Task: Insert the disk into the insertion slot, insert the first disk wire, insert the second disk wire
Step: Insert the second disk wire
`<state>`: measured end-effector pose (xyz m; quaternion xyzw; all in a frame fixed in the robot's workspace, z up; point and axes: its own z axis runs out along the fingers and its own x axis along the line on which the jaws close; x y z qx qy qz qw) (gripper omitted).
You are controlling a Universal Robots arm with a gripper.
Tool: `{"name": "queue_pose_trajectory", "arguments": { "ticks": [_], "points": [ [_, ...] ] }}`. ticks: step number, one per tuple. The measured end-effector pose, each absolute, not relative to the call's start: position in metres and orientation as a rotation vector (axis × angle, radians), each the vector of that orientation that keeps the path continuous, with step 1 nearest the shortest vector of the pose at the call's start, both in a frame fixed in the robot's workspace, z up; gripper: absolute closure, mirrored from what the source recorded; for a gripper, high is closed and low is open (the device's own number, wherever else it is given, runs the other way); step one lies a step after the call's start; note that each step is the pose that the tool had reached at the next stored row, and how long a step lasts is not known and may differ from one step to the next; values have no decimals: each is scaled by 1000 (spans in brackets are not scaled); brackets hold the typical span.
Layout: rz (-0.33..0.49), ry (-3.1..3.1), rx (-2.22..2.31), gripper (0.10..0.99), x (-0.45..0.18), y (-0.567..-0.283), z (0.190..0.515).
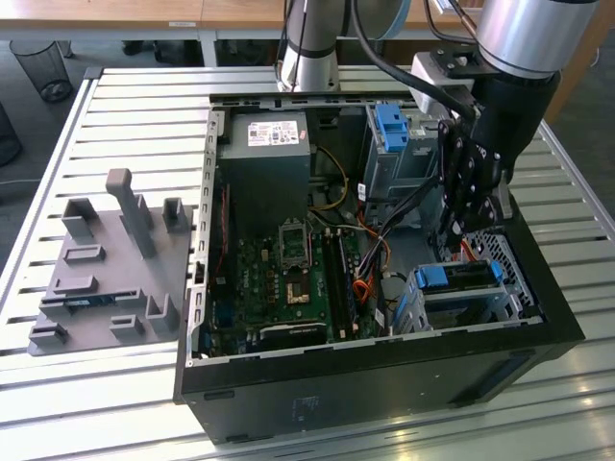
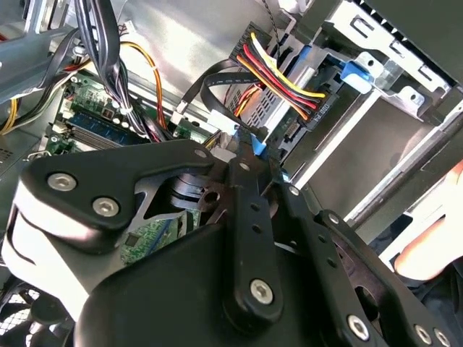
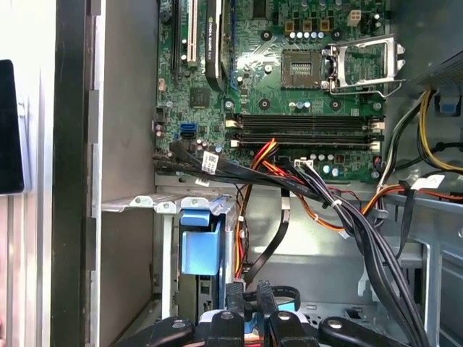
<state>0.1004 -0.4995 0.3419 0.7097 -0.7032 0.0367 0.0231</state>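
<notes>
on the slatted counter (image 1: 115,403) the open case holds the disk (image 1: 459,277) seated in the insertion slot (image 1: 509,254); the tool (image 1: 452,235), fingers narrow, reaches for a wire connector (image 2: 249,144) that may misalign and snag.

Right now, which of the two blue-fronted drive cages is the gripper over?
The low perforated cage near the case's front corner; the gripper hangs above it, not the taller cage behind.

green motherboard (image 1: 288,274), grey fixture block (image 1: 110,264)

a robotics lab or workshop: an open computer case (image 1: 384,365) sits on a slatted aluminium desk (image 1: 144,106), with wooden benches (image 1: 125,14) and a wire wastebasket (image 1: 43,67) behind.
</notes>
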Motion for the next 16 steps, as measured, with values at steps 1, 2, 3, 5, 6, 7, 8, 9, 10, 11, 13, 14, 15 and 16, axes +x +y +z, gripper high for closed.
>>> {"name": "queue_pose_trajectory", "arguments": {
  "ticks": [1, 2, 3, 5, 6, 7, 8, 9, 10, 11, 13, 14, 15, 16],
  "points": [
    [114, -2177, 2197, 863, 100, -500, 342],
    [113, -2177, 2197, 878, 100, -500, 342],
    [113, -2177, 2197, 941, 100, -500, 342],
    [113, -2177, 2197, 941, 100, -500, 341],
    [113, -2178, 2198, 941, 100, -499, 341],
    [111, -2178, 2198, 941, 100, -500, 341],
    [105, -2181, 2201, 941, 100, -500, 341],
    [91, -2188, 2208, 941, 100, -501, 341],
    [71, -2198, 2218, 941, 100, -502, 341],
    [51, -2208, 2227, 941, 100, -503, 341],
    [38, -2214, 2233, 941, 100, -505, 341],
    [38, -2214, 2233, 941, 100, -506, 341],
    [39, -2214, 2233, 941, 100, -506, 341],
    [39, -2213, 2233, 941, 100, -507, 341]
  ]
}}
